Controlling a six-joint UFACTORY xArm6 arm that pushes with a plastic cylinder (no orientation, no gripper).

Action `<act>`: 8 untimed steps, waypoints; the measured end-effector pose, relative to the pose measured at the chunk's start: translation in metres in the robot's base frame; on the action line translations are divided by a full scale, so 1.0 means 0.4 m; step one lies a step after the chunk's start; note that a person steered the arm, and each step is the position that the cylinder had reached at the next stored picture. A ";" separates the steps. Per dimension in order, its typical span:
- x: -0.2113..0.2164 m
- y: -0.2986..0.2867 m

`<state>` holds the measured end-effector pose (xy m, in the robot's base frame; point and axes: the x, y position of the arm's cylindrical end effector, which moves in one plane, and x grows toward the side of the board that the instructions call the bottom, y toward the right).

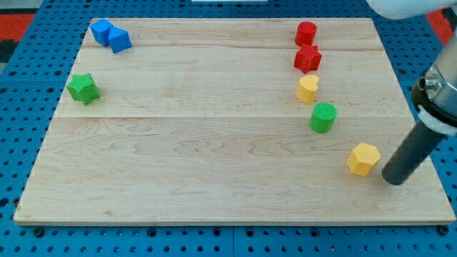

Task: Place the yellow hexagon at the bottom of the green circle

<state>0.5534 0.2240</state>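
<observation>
While my tip (393,178) sits just right of the yellow hexagon (363,158), near the desk's (214,164) right edge, no claw exists to judge. Next, nudge it left, stopping below the green circle (323,117).

A wooden board (214,164) is lying on a blue pegboard table (28,86). My tip (393,178) is resting at the lower right of the frame, just beside the yellow hexagon (363,158), on its right. The green circle (323,117) is sitting up and to the left of the hexagon, apart from it. A yellow heart (308,88), a red star (308,58) and a red cylinder (305,33) are lining up above the circle. Two blue blocks (111,35) are touching in the upper left, with a green star (83,88) sitting below them.
</observation>
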 end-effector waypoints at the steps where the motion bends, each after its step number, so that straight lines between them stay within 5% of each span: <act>1: -0.014 -0.035; 8: -0.055 -0.120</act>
<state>0.5314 0.1759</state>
